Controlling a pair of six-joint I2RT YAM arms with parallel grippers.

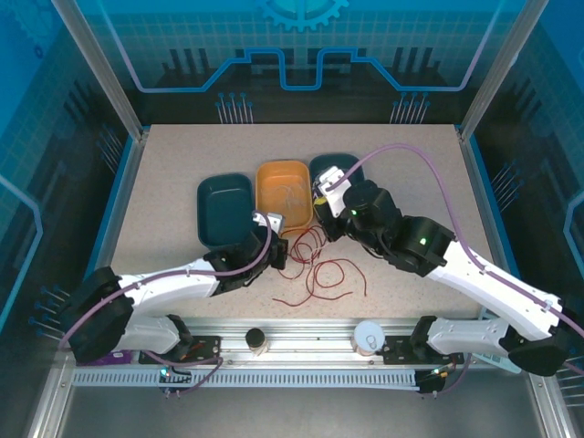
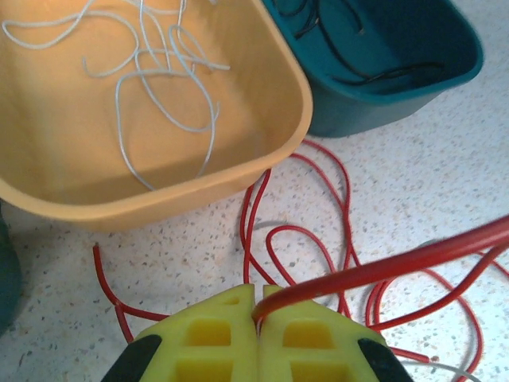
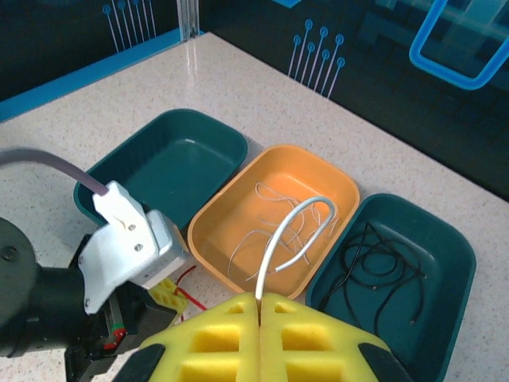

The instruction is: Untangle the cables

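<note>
Sorting step: left gripper (image 2: 256, 306) clamped tight on red cable (image 2: 382, 267), right gripper (image 3: 260, 306) pinching white cable (image 3: 290, 231). Next, likely: lift red clear; release white into orange tray (image 3: 231, 189)

No lettering, brand or number can be read anywhere from where I stand; the only sign is a light blue gear emblem (image 1: 301, 11) printed at the top edge of the back panel (image 1: 383, 46), cut off by the frame so just its lower teeth show; below it run blue circuit-style outlines (image 1: 290, 73) and short pin-like lines ending in dots (image 1: 233, 108), purely graphic, with no characters among them; the right wrist view catches the same dotted lines (image 3: 318, 57) and a rounded blue outline (image 3: 469, 40) on the enclosure wall, again without any words.
</note>
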